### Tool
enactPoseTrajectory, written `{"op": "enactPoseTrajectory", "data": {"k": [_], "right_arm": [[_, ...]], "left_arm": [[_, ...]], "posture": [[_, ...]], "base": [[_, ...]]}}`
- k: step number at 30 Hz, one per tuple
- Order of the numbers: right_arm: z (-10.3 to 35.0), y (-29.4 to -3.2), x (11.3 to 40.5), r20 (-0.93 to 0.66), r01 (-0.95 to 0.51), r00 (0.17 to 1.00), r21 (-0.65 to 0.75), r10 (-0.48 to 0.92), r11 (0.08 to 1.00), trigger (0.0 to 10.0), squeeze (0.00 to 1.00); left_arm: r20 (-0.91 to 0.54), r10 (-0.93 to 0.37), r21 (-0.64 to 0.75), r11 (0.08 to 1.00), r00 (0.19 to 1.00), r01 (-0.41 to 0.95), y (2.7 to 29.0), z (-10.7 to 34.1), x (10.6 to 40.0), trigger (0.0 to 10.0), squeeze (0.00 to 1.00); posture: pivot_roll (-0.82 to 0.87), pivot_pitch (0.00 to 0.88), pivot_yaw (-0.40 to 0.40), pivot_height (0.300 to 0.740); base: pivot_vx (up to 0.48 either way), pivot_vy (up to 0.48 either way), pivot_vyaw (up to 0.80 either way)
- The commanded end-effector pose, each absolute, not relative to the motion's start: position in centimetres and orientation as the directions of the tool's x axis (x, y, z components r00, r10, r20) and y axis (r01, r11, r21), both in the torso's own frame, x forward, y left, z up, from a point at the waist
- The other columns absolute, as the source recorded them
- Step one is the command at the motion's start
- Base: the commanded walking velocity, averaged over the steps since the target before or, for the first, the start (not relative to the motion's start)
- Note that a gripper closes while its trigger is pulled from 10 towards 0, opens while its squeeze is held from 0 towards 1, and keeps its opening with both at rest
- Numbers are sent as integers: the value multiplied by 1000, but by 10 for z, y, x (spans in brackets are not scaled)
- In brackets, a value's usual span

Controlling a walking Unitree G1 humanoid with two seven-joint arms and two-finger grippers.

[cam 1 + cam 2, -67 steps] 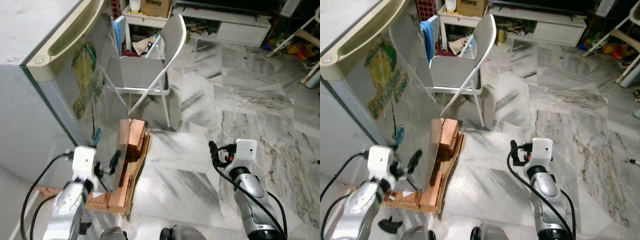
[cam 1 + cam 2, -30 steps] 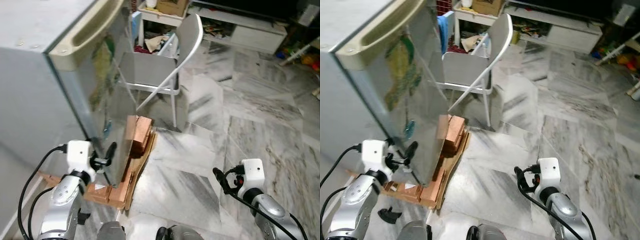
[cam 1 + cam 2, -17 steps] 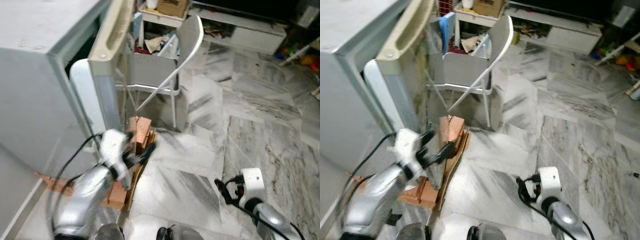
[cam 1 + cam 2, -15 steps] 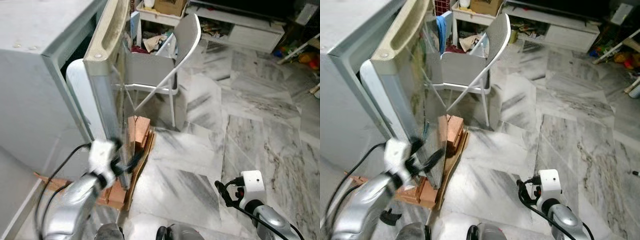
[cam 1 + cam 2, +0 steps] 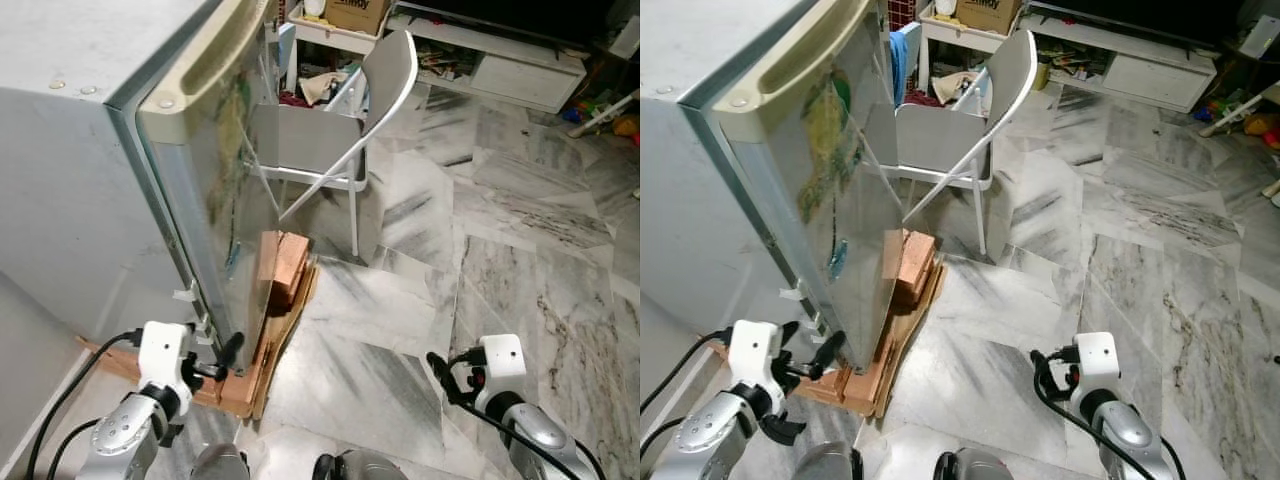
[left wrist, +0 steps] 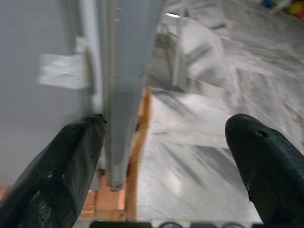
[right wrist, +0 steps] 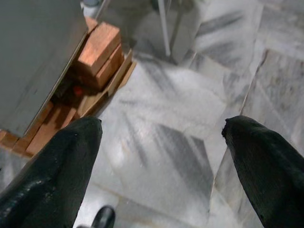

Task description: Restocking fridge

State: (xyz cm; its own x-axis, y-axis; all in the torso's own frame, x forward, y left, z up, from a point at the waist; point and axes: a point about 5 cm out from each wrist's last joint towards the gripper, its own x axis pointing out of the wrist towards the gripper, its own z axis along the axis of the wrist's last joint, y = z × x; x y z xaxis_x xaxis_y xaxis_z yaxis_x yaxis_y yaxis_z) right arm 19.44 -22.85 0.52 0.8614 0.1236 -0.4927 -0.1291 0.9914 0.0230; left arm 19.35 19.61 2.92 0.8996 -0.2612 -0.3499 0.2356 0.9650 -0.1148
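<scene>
The grey fridge (image 5: pixel 80 190) stands at the left on wooden blocks. Its door (image 5: pixel 215 200), with a beige handle (image 5: pixel 205 60) along the top and a green sticker, lies close against the body. My left gripper (image 5: pixel 230 350) hangs low by the door's bottom corner. In the left wrist view its fingers (image 6: pixel 66 166) are open wide, and the door's lower edge (image 6: pixel 121 118) stands between them, untouched. My right gripper (image 5: pixel 437 368) is low at the right over the marble floor, also open (image 7: pixel 161 126) and holding nothing.
A grey folding chair (image 5: pixel 330 140) stands just beyond the fridge door. Wooden blocks and cardboard (image 5: pixel 280 265) lie under and beside the fridge. A cluttered white shelf with a cardboard box (image 5: pixel 355 12) and a low cabinet (image 5: pixel 520 70) line the back. Marble floor (image 5: pixel 480 230) spreads to the right.
Half a second ago the door stood swung out, showing its white inner side. It now lies back against the fridge, and my left arm has dropped low beside it.
</scene>
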Motion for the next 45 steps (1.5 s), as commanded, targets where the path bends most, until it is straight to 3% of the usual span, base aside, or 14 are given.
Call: {"op": "enactPoseTrajectory", "data": {"k": [1,10,21,27,30,32,45], "right_arm": [[12,-232,196,-463,-117,880,1,105,993,10000,0],[18,-227,202,-432,-122,896,-14,104,992,10000,0],[21,-224,200,-422,-119,901,-18,101,993,10000,0],[22,-222,198,-424,-123,900,-18,104,992,10000,0],[21,-223,198,-427,-123,898,-19,103,992,10000,0],[21,-223,197,-429,-124,898,-21,103,992,10000,0],[18,-223,195,-436,-115,895,-26,93,993,10000,0]], "left_arm": [[-335,-222,-92,975,916,203,200,32,196,10000,0],[-229,-62,-6,998,971,62,214,45,231,10000,0],[-164,-15,33,999,986,21,220,56,259,10000,0],[-134,-76,11,997,988,78,205,62,272,10000,0],[-82,-263,28,964,961,266,173,76,281,10000,0],[-56,-321,48,945,946,323,161,83,284,10000,0],[-4,-361,1,932,932,361,149,100,297,10000,0]], "posture": [[66,53,-109,740],[58,47,-110,740],[38,53,-101,740],[35,60,-100,740],[32,64,-102,740],[29,65,-99,740],[21,63,-95,740]], "base": [[0,0,0],[0,0,0],[0,0,0],[0,0,0],[0,0,0],[0,0,0],[0,0,0]]}}
